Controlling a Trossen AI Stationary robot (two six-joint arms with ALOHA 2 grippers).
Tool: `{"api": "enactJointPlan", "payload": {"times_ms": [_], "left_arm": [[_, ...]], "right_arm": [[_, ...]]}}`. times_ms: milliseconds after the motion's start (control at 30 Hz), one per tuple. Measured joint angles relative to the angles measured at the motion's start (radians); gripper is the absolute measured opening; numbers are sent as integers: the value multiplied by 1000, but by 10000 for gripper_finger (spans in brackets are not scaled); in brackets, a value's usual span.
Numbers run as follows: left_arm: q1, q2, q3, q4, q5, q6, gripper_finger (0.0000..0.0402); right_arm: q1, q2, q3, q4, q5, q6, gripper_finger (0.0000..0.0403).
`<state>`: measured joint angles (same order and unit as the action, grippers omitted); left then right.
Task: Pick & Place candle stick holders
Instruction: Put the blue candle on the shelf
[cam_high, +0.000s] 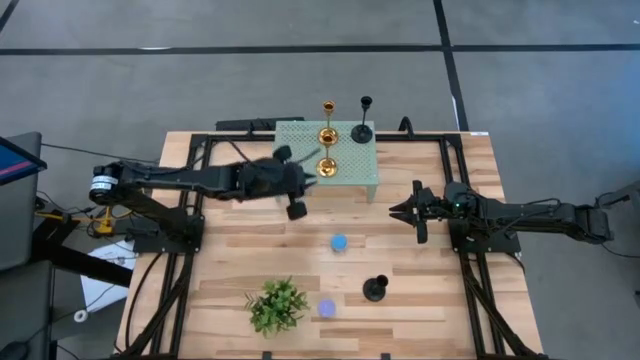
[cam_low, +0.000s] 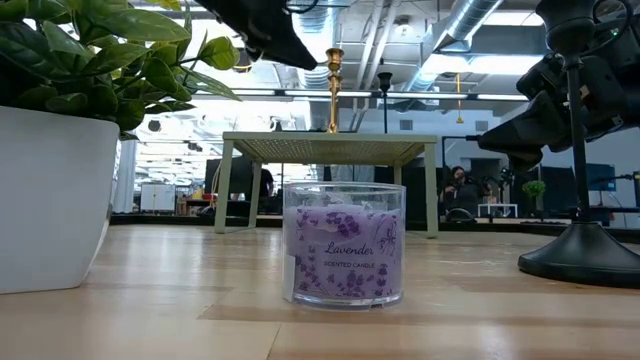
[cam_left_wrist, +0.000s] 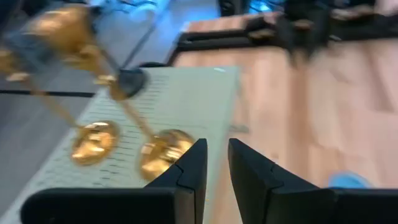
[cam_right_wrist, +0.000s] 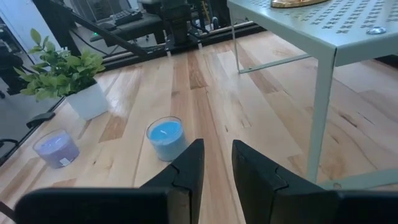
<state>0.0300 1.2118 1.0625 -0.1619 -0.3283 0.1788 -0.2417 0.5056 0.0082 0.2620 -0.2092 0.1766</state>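
Wooden planks make up the table (cam_high: 420, 290), with a small pale green perforated stand (cam_high: 368, 172) at its far edge. At the left, the left gripper (cam_high: 297, 178) hovers just beside the stand's near-left corner, its fingers (cam_left_wrist: 193, 163) a narrow gap apart with nothing between them. Two gold holders (cam_high: 327, 166) stand on the stand immediately to the right of that gripper, close to it but not touching, one beyond the other. Next right on the stand is a black holder (cam_high: 362, 131), near its far edge. Nearer the front, a potted plant (cam_high: 277, 305), a purple candle (cam_high: 326, 308) and a blue candle (cam_high: 339, 242) sit on the boards, then a second black holder (cam_high: 375, 289), well apart from both grippers. The right gripper (cam_high: 402, 211) hangs beside the stand's right end, fingers (cam_right_wrist: 186, 168) slightly parted and empty.
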Motion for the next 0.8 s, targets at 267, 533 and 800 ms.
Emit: {"api": "enactJointPlan", "payload": {"times_ms": [267,533,800], "left_arm": [[-119,-54,-138,-1,-42,16,36],[-177,-152,-362,195,117,-47,7],[-182,-148,-498,412,302,-158,15]], "right_arm": [[0,0,0,7,-2,0,75],[0,0,0,11,-2,0,75],[0,0,0,8,-2,-2,75]]}}
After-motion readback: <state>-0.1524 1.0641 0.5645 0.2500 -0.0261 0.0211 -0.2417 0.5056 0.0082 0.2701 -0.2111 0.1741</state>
